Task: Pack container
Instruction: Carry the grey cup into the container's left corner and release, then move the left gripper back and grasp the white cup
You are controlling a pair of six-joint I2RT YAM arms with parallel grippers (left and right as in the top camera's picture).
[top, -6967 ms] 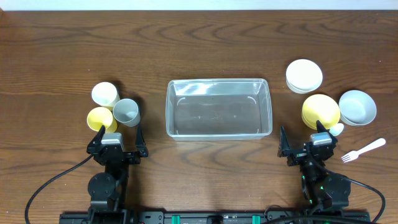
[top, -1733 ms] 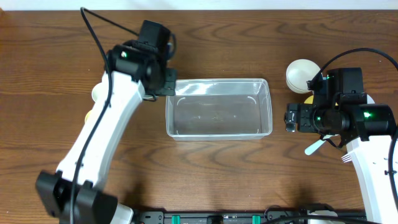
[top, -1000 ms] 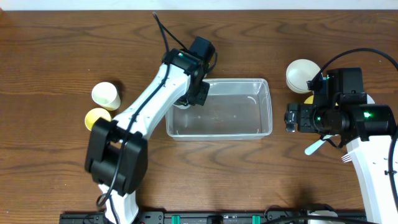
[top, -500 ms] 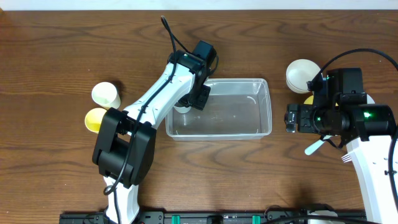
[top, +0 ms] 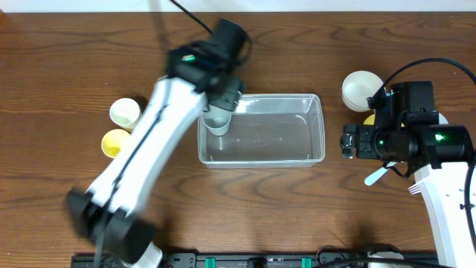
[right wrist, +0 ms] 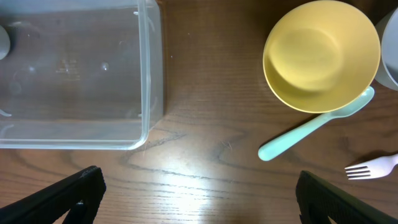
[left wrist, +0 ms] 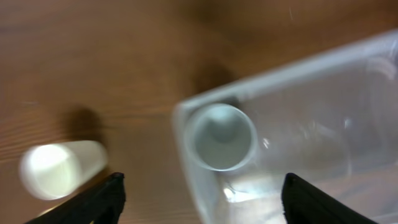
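Now the left pincer (left wrist: 202,183) is seen spread wide, nothing held between its fingers (left wrist: 107,199), poised above the left end of the clear plastic container (left wrist: 323,87). Directly below it, a grey cup (left wrist: 219,137) is stood upright inside that container, tucked into the far-left corner against the wall. Just outside, on the wooden counter (left wrist: 93,56), a cream cup (left wrist: 59,169) is seen, with a yellow cup (top: 117,140) beside it. Over on the right, the right pincer (right wrist: 199,180) is likewise opened wide and empty, held over the counter just beside the container's right end. Near it a yellow bowl (right wrist: 320,56) is set, a teal spoon (right wrist: 311,129) laid against its edge, a white fork (right wrist: 373,167) farther out, and a white bowl (top: 363,89) beyond. The container itself is placed mid-counter.
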